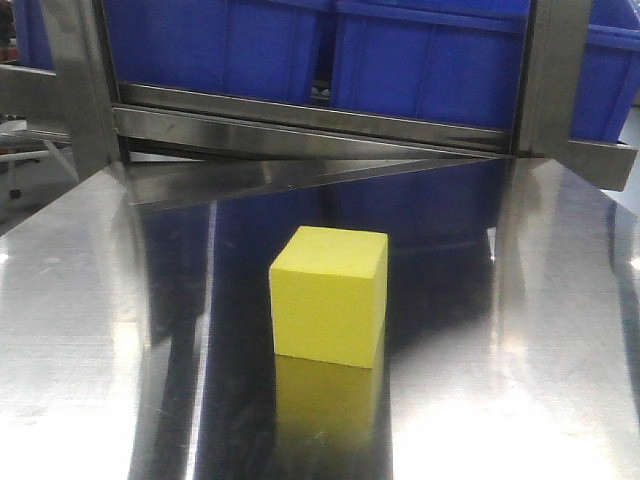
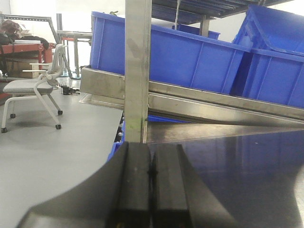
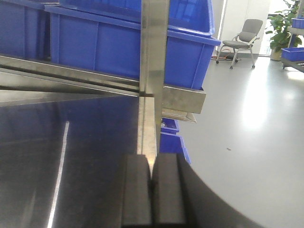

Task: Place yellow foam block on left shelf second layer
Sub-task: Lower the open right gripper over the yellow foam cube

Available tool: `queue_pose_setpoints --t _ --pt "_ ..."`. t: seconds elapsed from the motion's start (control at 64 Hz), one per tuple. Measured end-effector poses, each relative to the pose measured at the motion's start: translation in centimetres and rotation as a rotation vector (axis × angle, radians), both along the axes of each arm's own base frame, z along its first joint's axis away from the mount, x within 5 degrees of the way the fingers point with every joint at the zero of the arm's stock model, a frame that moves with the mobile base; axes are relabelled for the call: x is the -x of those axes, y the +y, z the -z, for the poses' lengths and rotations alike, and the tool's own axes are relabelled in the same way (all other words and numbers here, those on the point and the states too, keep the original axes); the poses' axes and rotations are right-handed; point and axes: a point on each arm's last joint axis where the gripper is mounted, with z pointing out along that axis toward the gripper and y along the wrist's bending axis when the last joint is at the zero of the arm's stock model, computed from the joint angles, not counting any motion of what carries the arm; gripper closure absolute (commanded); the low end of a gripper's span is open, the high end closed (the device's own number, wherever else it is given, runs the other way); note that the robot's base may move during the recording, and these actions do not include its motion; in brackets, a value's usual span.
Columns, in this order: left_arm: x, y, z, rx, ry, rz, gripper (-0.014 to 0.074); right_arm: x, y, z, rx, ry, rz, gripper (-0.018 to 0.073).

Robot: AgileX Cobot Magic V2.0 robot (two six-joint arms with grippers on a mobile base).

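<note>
Currently the yellow foam block sits midway between your left gripper and right gripper. Both are pressed together, empty.

Floor: smooth grey, glossy.

Left wrist view: grey swivel chair with a white frame, on casters, standing on open floor. Behind it is a metal-frame table. At far left is a red bench with clutter on top. Backdrop is bright white and overexposed; wall or window, cannot tell.

Right wrist view: second grey chair near a white wall. Leafy plant at far right. Broad glare patch on the floor in front of them.
</note>
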Motion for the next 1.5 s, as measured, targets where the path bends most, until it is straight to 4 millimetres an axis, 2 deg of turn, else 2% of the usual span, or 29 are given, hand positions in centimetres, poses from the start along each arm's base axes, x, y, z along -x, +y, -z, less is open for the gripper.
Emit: queue_pose_setpoints --t 0.391,0.579,0.735,0.876,1.048,1.392,1.501 --pt "0.0 0.0 0.0 0.000 0.000 0.000 0.0460 0.0 0.0 -0.2 -0.002 -0.003 0.000 0.0505" --pt "0.0 0.0 0.0 0.000 0.000 0.000 0.0460 0.6 0.0 -2.8 -0.003 0.002 -0.002 0.0505" --pt "0.0 0.0 0.0 0.000 0.000 0.000 0.0460 0.5 0.1 -5.0 0.018 0.092 -0.005 0.0505" --pt "0.0 0.0 0.0 0.000 0.000 0.000 0.0460 -0.4 0.0 -5.9 0.082 0.201 -0.013 0.0505" --pt "0.0 0.0 0.0 0.000 0.000 0.000 0.0460 -2.1 0.1 -5.7 0.106 0.326 -0.034 0.0505" --pt "0.0 0.0 0.0 0.000 0.000 0.000 0.0460 -5.0 1.7 -6.7 -0.009 0.462 -0.167 0.0500" --pt "0.0 0.0 0.0 0.000 0.000 0.000 0.0460 -6.1 2.6 -6.6 -0.001 0.555 -0.219 0.0421"
